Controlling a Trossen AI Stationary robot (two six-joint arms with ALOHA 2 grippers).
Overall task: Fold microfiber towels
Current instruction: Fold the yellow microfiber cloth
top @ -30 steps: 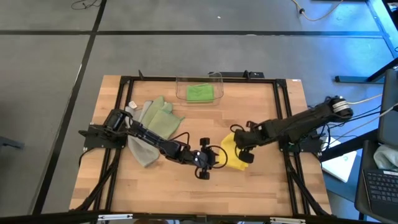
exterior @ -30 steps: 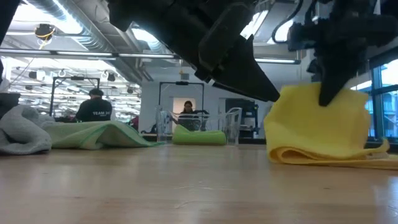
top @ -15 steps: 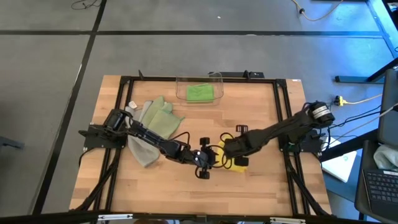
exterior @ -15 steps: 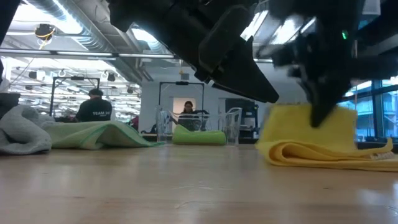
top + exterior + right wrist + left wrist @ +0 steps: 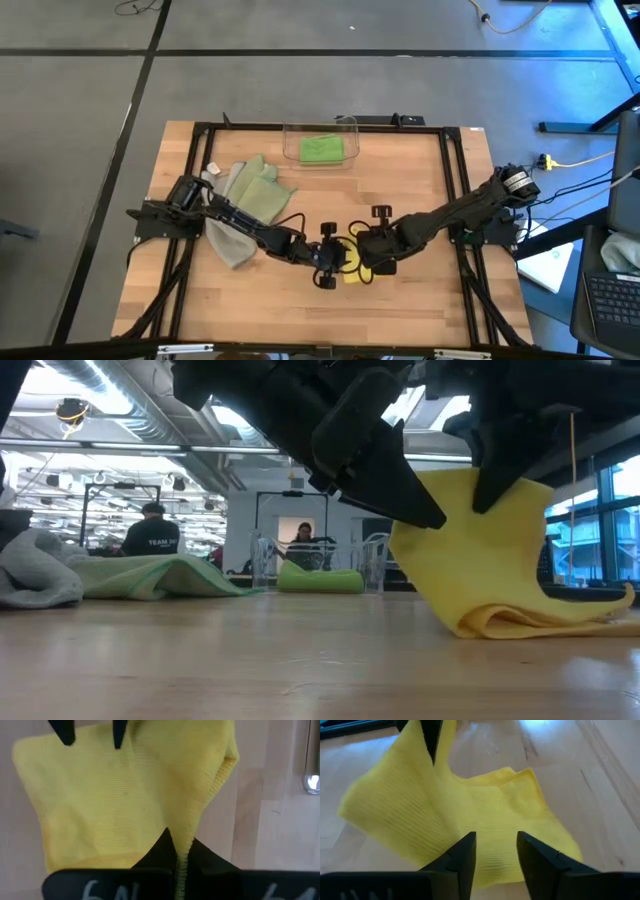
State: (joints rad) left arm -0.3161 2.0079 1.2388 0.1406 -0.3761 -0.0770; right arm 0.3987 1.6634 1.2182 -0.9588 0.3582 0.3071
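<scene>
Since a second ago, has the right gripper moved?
Yes. The right gripper, shut on the yellow towel, moved left toward the left gripper.

A robotics lab or workshop in a large industrial hall. A wooden table (image 5: 430, 180) in a black metal frame (image 5: 200, 135) stands on grey concrete floor (image 5: 80, 100) marked with dark lines. Across the table, exposed ceiling ducts (image 5: 110, 390), strip lights (image 5: 90, 448), more frames and rigs, and two people (image 5: 150, 530) at workstations show.
</scene>
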